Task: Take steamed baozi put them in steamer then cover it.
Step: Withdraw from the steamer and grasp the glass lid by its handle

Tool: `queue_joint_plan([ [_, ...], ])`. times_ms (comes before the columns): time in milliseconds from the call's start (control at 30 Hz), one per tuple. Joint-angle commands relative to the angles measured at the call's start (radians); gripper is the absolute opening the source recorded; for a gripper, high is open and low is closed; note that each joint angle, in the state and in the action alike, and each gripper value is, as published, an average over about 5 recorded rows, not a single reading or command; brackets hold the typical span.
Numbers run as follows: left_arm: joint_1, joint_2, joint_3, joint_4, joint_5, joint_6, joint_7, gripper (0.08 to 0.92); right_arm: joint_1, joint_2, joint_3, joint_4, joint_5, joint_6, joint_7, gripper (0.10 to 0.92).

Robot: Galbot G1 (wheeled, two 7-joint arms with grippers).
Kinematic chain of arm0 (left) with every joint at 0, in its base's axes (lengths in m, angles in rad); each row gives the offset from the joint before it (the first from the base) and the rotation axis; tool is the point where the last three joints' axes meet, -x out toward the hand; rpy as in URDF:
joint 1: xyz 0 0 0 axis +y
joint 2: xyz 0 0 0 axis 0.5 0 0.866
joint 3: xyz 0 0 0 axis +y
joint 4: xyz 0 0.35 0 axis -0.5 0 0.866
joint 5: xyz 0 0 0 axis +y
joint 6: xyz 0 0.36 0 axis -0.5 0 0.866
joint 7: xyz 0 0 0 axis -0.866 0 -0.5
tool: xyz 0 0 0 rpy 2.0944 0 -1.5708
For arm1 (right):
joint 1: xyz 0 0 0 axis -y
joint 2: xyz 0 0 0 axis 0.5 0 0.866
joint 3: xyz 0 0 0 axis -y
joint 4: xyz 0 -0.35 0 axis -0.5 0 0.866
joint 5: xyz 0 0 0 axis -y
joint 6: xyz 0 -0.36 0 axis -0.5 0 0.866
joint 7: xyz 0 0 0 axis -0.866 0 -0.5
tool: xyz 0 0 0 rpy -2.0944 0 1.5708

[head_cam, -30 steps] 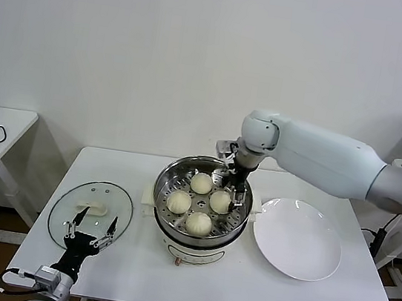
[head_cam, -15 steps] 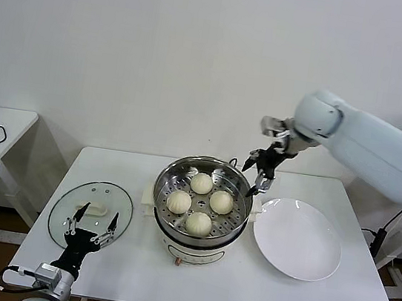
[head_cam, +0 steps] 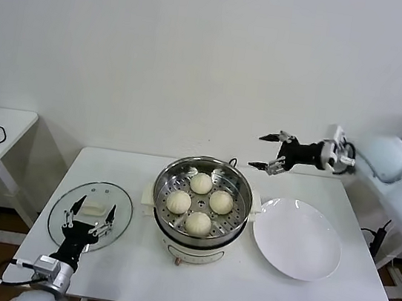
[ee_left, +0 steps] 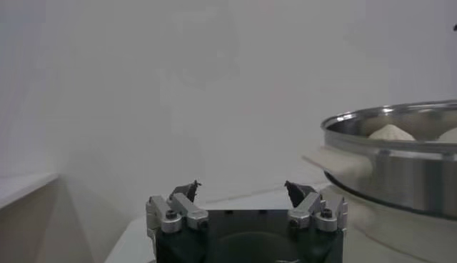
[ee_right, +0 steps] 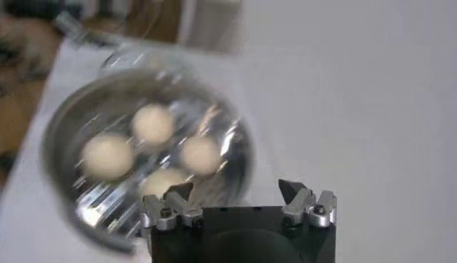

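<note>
White table (head_cam: 131,275) carries the steamer (head_cam: 201,199) with four steamed baozi (head_cam: 199,223) inside; we note the right gripper (head_cam: 272,153), fingers wide and empty, has withdrawn toward two o'clock, while the left gripper (head_cam: 89,215), equally wide, hovers well above the lid (head_cam: 95,210) at nine o'clock, leaving covering outstanding.

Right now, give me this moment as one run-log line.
baozi: four in steamer | plate: bare | lid: on table, off | right tool: open, raised behind plate | left tool: open, over lid
</note>
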Motion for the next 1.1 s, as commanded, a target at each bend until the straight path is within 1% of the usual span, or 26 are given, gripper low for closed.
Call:
queue_joint_plan([
  [33, -0.014, 0.007, 0.015, -0.001, 0.005, -0.018, -0.023, 0.823, -0.733, 0.045, 0.645, 0.200, 0.101, 0.207, 0.577, 0.823],
  [167, -0.020, 0.006, 0.021, 0.000, 0.007, -0.027, -0.032, 0.823, -0.906, 0.176, 0.776, 0.277, 0.034, 0.263, 0.660, 0.823],
  [267, -0.022, 0.005, 0.024, 0.001, 0.011, -0.037, -0.037, 0.823, -1.012, 0.282, 0.821, 0.307, -0.064, 0.337, 0.689, 0.823],
  [333, -0.022, 0.004, 0.024, 0.001, 0.014, -0.042, -0.037, 0.823, -1.066, 0.345, 0.835, 0.325, -0.121, 0.388, 0.706, 0.823],
  [533, -0.021, 0.005, 0.018, 0.003, 0.024, -0.059, -0.037, 0.823, -1.191, 0.505, 0.833, 0.367, -0.231, 0.502, 0.770, 0.823],
  [733, -0.016, 0.016, 0.021, 0.019, 0.079, -0.105, -0.030, 0.823, -1.268, 0.630, 0.815, 0.374, -0.303, 0.567, 0.795, 0.823],
  [833, -0.019, 0.027, 0.019, 0.048, 0.170, -0.147, -0.039, 0.823, -1.300, 0.662, 0.809, 0.378, -0.312, 0.579, 0.792, 0.823],
  [900, -0.027, 0.038, 0.009, 0.089, 0.299, -0.204, -0.065, 0.823, -1.315, 0.671, 0.806, 0.376, -0.314, 0.585, 0.791, 0.823],
  [1100, -0.061, 0.069, -0.063, 0.268, 0.813, -0.378, -0.204, 0.823, -1.324, 0.683, 0.806, 0.369, -0.313, 0.584, 0.790, 0.823],
])
